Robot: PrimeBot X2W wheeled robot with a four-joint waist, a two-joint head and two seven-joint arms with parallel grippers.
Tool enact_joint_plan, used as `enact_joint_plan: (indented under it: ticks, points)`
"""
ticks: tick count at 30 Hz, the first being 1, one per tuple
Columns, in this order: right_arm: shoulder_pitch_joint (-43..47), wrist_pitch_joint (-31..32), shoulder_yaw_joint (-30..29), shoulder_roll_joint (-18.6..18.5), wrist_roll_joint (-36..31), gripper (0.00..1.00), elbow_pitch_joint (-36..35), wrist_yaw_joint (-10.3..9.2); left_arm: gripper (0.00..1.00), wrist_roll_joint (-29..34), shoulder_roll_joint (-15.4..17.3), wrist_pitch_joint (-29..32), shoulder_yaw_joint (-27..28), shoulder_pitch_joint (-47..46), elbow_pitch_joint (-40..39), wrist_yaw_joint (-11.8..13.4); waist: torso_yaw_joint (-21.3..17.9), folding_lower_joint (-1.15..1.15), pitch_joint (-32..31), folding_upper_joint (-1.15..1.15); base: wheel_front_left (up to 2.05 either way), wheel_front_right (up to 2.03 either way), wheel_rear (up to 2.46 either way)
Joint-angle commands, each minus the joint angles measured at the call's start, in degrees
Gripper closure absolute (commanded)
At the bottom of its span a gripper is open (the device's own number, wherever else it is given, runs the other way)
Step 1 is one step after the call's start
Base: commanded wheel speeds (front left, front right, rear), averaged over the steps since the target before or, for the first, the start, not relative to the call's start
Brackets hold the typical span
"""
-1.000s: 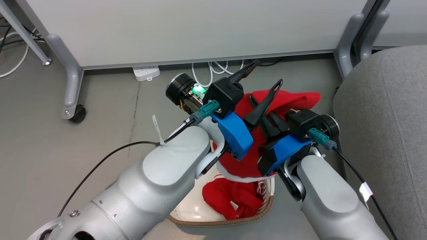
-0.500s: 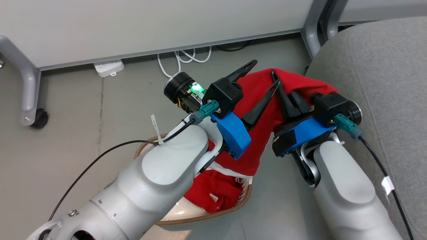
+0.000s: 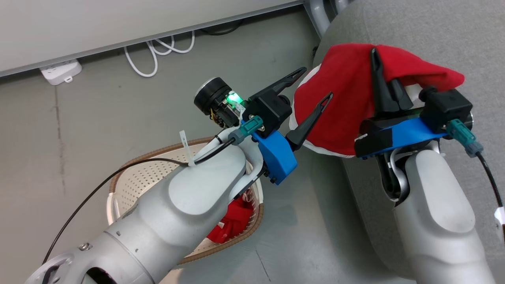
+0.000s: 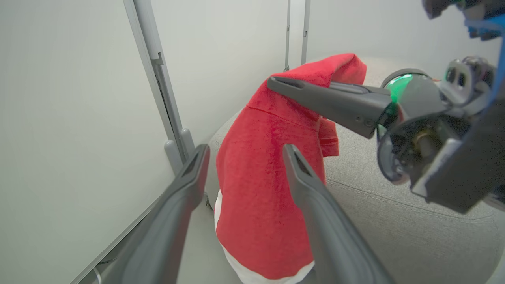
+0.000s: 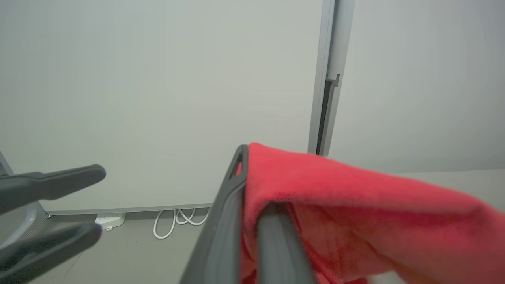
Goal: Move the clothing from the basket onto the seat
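My right gripper (image 3: 382,69) is shut on a red garment (image 3: 339,106) with a white hem, holding it up over the near edge of the grey seat (image 3: 418,31). The cloth drapes over the fingers (image 5: 230,221) and hangs down (image 4: 260,189) in front of the seat (image 4: 394,205). My left gripper (image 3: 317,83) stands open just left of the hanging garment, holding nothing, its fingers (image 4: 185,181) apart on either side of the cloth's left edge. Below my left forearm, the cream basket (image 3: 150,173) with its brown rim sits on the floor. More red clothing (image 3: 232,219) lies inside.
A pale partition wall (image 3: 118,19) runs along the back, with a white power strip (image 3: 61,71) and looped white cables (image 3: 161,51) at its foot. A grey partition post (image 4: 158,79) stands beside the seat. Grey floor (image 3: 98,118) lies between wall and basket.
The head camera has turned right, shifting the whole picture left. My right gripper has carried the red garment from above the basket up to the seat's edge. The left gripper has stayed open.
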Motion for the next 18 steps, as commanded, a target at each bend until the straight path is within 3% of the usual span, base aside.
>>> enact_joint_plan:
  ticks: [1, 18]
  points:
    - [-0.06, -0.04, -0.47, 0.0, -0.26, 1.0, -0.55, -0.02, 0.0, 0.03, 0.22, -0.29, -0.06, -0.73, 0.13, -0.09, -1.57, -0.01, 1.11, 0.0, 0.0, 0.0, 0.0]
    - [4.77, -0.04, -10.49, 0.01, 0.95, 1.0, -8.17, -0.02, 0.0, 0.91, 0.15, 1.14, -3.97, -1.84, 1.08, -1.55, -11.33, -0.01, 7.4, 0.0, 0.0, 0.0, 0.0]
